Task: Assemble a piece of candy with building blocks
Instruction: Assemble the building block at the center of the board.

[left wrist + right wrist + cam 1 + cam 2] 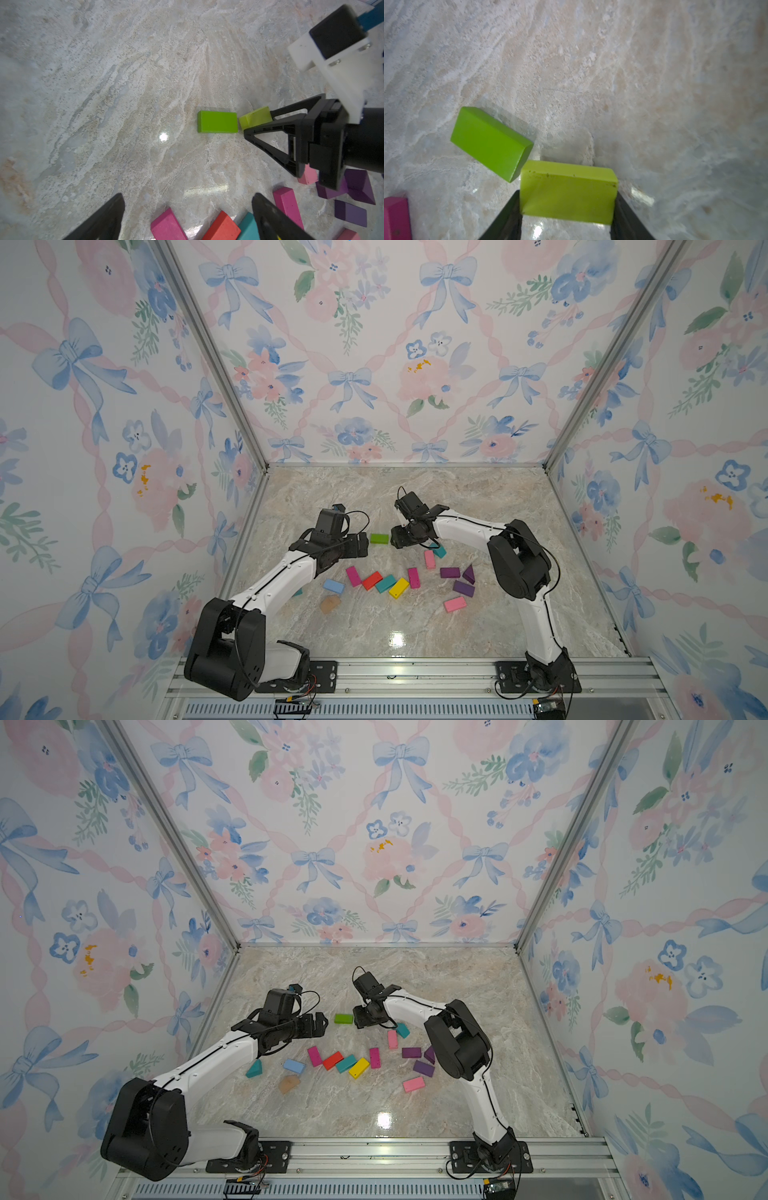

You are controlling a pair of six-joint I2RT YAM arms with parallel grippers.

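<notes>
A green block [379,538] [343,1018] [217,121] [490,143] lies flat on the marble table mid-field. My right gripper [397,538] [257,122] [568,199] is shut on a lime-yellow block [255,118] [568,193], held just beside the green block's right end, corner almost touching it. My left gripper [361,547] [322,1023] [188,196] hangs open left of the green block, with nothing between its fingers. Nearer the front lie loose building blocks: magenta [353,576], red [371,580], teal [385,583], yellow [399,588].
More blocks lie around: light blue [333,586], tan [330,604], pink [454,604], purple ones [463,588], a purple wedge [468,573], a teal wedge [254,1069]. Patterned walls enclose three sides. A metal rail [415,676] runs along the front.
</notes>
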